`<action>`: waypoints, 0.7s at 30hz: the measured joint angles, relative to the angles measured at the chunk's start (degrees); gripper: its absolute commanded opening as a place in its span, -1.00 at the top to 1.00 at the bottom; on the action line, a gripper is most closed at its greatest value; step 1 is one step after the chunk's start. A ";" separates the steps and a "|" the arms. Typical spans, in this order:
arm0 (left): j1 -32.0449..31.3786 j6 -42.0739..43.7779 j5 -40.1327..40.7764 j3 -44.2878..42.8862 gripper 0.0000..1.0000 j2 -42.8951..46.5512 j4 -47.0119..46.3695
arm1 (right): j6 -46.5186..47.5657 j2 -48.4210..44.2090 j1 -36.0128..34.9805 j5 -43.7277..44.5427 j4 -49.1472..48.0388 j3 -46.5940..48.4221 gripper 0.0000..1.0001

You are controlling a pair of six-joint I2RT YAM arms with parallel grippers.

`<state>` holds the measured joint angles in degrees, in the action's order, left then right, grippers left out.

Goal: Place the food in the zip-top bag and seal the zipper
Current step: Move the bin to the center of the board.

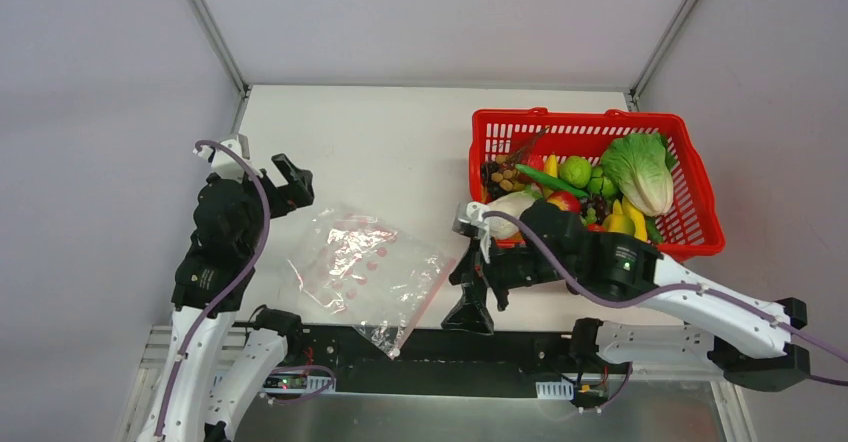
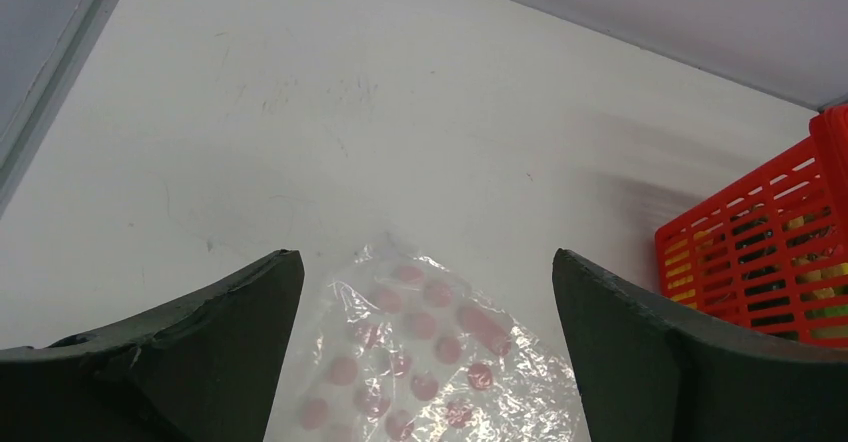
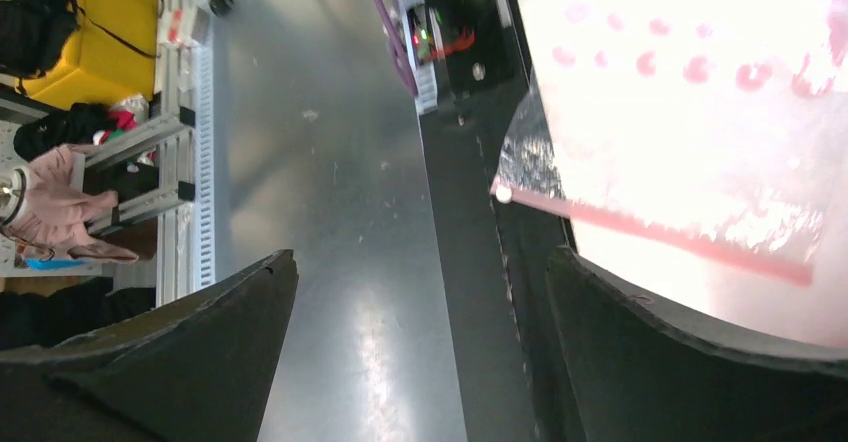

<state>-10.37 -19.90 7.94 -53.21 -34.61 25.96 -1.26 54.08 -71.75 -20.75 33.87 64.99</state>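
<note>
The clear zip-top bag [image 1: 362, 270] with pink-red dots lies flat and crinkled near the table's front edge. Its pink zipper [image 1: 428, 297] runs along the right edge and reaches past the table edge. The food sits in the red basket [image 1: 580, 118]: a long green vegetable [image 1: 550, 180], a yellow banana bunch [image 1: 630, 222], a round red fruit [image 1: 565, 202] and a white oval piece [image 1: 510, 208]. My left gripper [image 1: 285, 186] hovers open behind the bag [image 2: 420, 362], holding nothing. My right gripper [image 1: 483, 310] is open beside the zipper [image 3: 660, 234], pointing mostly sideways toward the bag near the front edge.
The basket [image 2: 760, 252] at the right rear also holds a lettuce head [image 1: 640, 167], green round fruits [image 1: 576, 170] and dark grapes. A black mounting rail [image 1: 450, 347] and a metal shelf [image 3: 330, 212] lie below the table's front edge. Grey walls surround the table.
</note>
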 measured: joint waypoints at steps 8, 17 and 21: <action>0.00 -0.31 3.10 0.02 -0.99 3.67 0.59 | 1.31 -2.40 0.00 -1.92 -2.60 1.25 -0.96; 0.00 -0.31 3.10 0.02 -0.99 3.48 0.90 | -0.04 -3.04 0.00 -2.60 1.07 -4.02 -0.96; 0.00 -0.09 1.38 0.13 -0.99 3.45 0.83 | -2.89 -4.37 -0.13 2.97 3.91 -7.32 -0.96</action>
<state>-10.37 -19.99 9.32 -53.08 -31.16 26.79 -4.14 49.71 -71.88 -17.78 37.78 57.67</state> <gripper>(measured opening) 0.994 0.983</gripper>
